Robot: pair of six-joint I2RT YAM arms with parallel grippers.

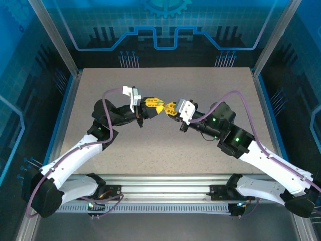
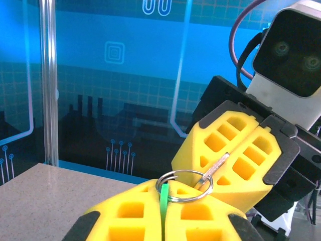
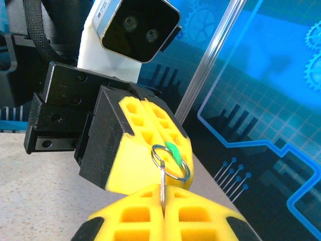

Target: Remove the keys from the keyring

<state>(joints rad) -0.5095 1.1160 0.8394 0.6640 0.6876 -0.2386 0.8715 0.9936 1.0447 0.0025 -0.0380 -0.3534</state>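
The left gripper (image 1: pixel 156 105) and the right gripper (image 1: pixel 171 110) meet tip to tip in the air over the middle of the table (image 1: pixel 165 150). The left one comes in from 9 o'clock and the right one from 3 o'clock. The left jaws are pinched tight on the green tag (image 2: pixel 164 197). The right jaws are pinched tight on the thin part of the key (image 2: pixel 216 167). The ring (image 2: pixel 185 199) hangs between the two grippers, and in the left wrist view the key points away from it toward 1 o'clock. What can go wrong from here? The key is tiny and smooth, so I think a hard pull can make it slip out of the soft yellow pads and drop to the table. A straight pull will likely not free it (a ring like this lets a key go only when the key slides round the coil). So the ring may just twist, or the tag may slide out of the left jaws. The tips are so close that they may also bump each other. Now the count: one key, one ring, one tag, two grippers and one table.
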